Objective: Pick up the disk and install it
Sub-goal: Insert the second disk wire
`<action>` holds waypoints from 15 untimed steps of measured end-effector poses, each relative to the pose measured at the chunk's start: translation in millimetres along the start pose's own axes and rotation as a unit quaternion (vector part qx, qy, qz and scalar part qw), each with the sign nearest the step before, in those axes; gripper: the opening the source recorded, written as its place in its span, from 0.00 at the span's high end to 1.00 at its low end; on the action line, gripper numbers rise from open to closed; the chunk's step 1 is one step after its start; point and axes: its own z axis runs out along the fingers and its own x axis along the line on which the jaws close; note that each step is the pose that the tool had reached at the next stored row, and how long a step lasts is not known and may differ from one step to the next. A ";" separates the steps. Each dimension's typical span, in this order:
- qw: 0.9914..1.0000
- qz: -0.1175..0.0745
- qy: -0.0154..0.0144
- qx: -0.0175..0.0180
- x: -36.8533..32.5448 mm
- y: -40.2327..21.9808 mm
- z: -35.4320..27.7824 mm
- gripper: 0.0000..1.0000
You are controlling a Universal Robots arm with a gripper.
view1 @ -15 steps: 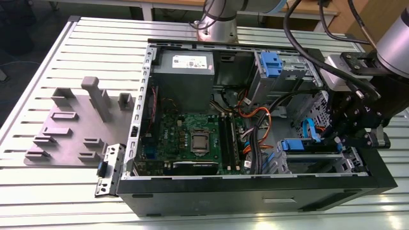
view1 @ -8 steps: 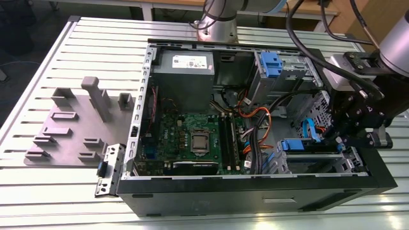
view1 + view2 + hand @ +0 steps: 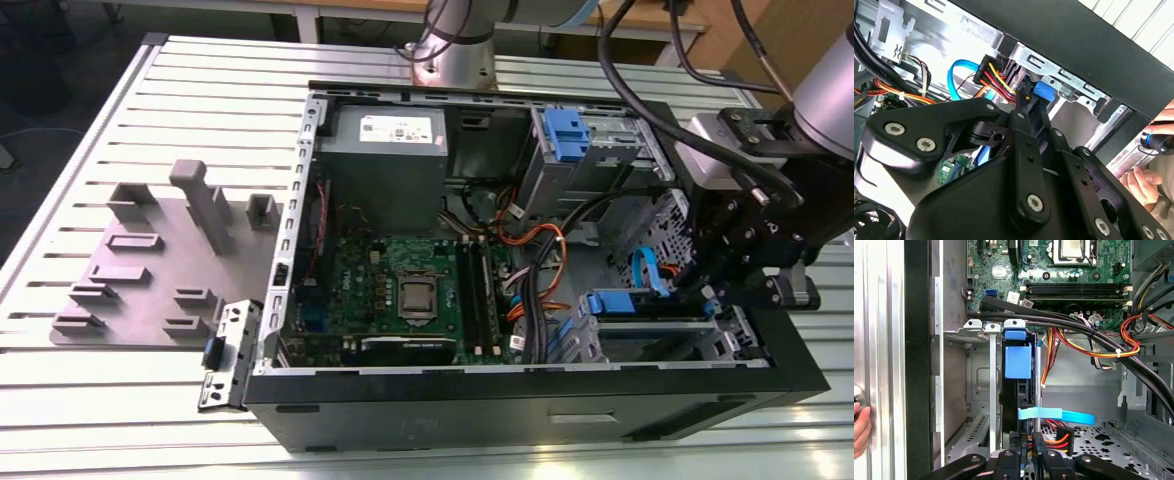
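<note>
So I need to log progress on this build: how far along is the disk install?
Mostly done, it seems: the disk in its blue carrier stands inside the drive cage of the open computer case. The gripper sits right at the disk's cabled end. Whether the disk is fully seated, I can't tell.

An open black computer case [image 3: 534,405] is lying on its side on a ribbed metal tabletop [image 3: 160,110]. Inside, a green circuit board [image 3: 387,290] is sitting near the middle, with a grey power supply box [image 3: 387,135] beside it towards the far end. Orange, red and yellow wires [image 3: 534,245] are trailing across the inside. A grey plastic holder [image 3: 147,260] with upright posts is standing on the tabletop, at the exterior view's left of the case.
</note>
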 end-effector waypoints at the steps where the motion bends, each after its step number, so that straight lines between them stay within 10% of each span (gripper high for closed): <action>1: 1.000 0.000 0.000 0.000 0.0 0.0 -0.1 0.78; 15: 1.000 0.000 -0.001 0.000 0.1 1.2 -5.3 0.83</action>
